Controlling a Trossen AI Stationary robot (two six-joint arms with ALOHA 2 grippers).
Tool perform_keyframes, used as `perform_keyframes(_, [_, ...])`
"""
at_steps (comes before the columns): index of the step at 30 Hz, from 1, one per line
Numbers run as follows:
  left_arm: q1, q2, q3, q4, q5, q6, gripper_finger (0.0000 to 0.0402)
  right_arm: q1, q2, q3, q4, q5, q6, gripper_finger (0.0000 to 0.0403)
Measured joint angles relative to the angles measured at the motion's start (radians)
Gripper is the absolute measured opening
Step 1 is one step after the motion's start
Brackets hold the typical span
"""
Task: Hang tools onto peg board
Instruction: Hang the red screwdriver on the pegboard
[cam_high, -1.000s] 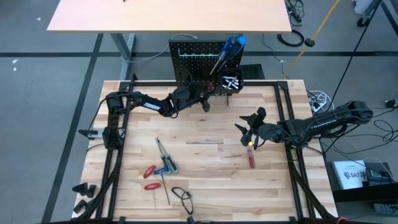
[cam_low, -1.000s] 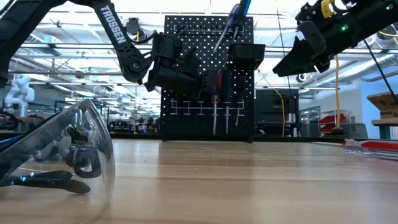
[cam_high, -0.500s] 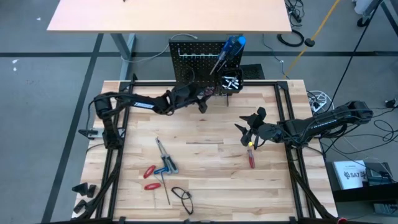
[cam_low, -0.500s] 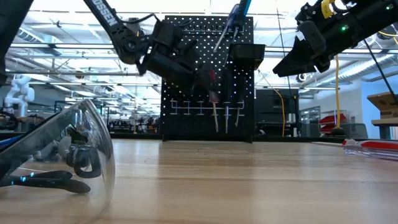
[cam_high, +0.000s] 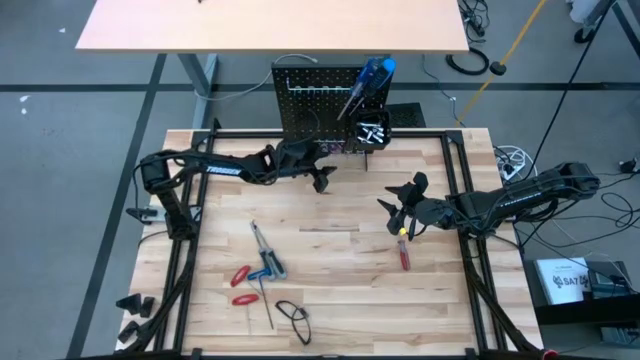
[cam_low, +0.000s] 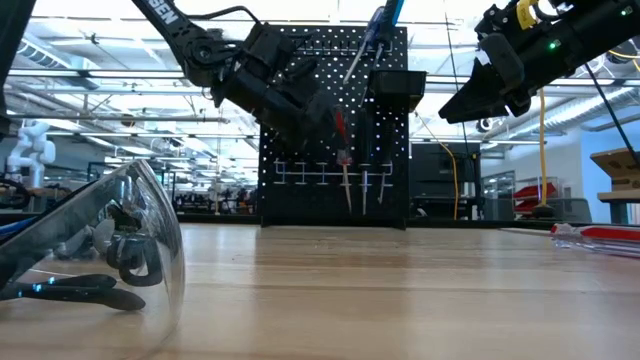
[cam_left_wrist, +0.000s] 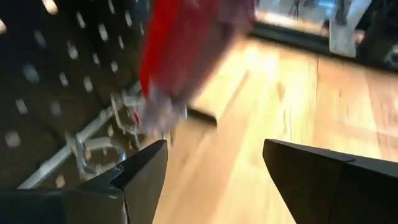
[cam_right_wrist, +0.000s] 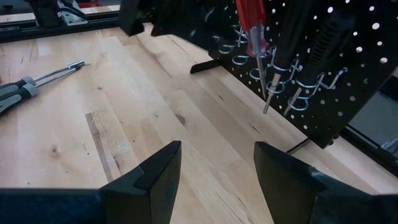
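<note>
Small upright black perforated metal peg board (cam_high: 318, 95) stands at top centre of the high view, at the far edge of the light wooden surface (cam_high: 330, 250). A red-handled screwdriver (cam_low: 341, 135) hangs in a hook on the board's front, a bit tilted, next to other dark-handled drivers (cam_right_wrist: 298, 43) in the same hook row. A blue-handled screwdriver (cam_high: 368, 80) hangs beside the small black bin (cam_low: 397, 88) at the board's upper right.

Left gripper (cam_high: 322, 178) sits just in front of the board, left of centre; jaws wide and empty, the red handle just beyond them in its wrist view, not held.

Right gripper (cam_high: 400, 212) hovers centre-right over the surface, jaws partly apart, nothing between them. A second red-handled screwdriver (cam_high: 404, 250) lies on the surface just below it.

Lower left of the high view: red-handled pliers (cam_high: 240, 284), blue-handled tool (cam_high: 270, 264), thin metal rod (cam_high: 266, 305), all loose on the surface. Clear safety glasses (cam_low: 95, 245) lie in the near left foreground of the low view.
</note>
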Motion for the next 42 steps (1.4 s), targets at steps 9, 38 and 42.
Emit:
perform_keyframes(9, [-0.038,-0.059,-0.001,-0.141,0.048,0.064,0.0262,0.0,0.0,0.0,-0.023,0.0,-0.007,0.0194])
perform_keyframes(38, [0.052,-0.058,0.0,0.16,0.088,0.104,0.0001,0.0,0.0,0.0,-0.022,0.004,-0.018,0.0194])
perform_keyframes(42, [0.078,-0.058,0.0,0.181,0.088,0.104,0.0001,0.0,0.0,0.0,-0.022,0.004,-0.018,0.0194])
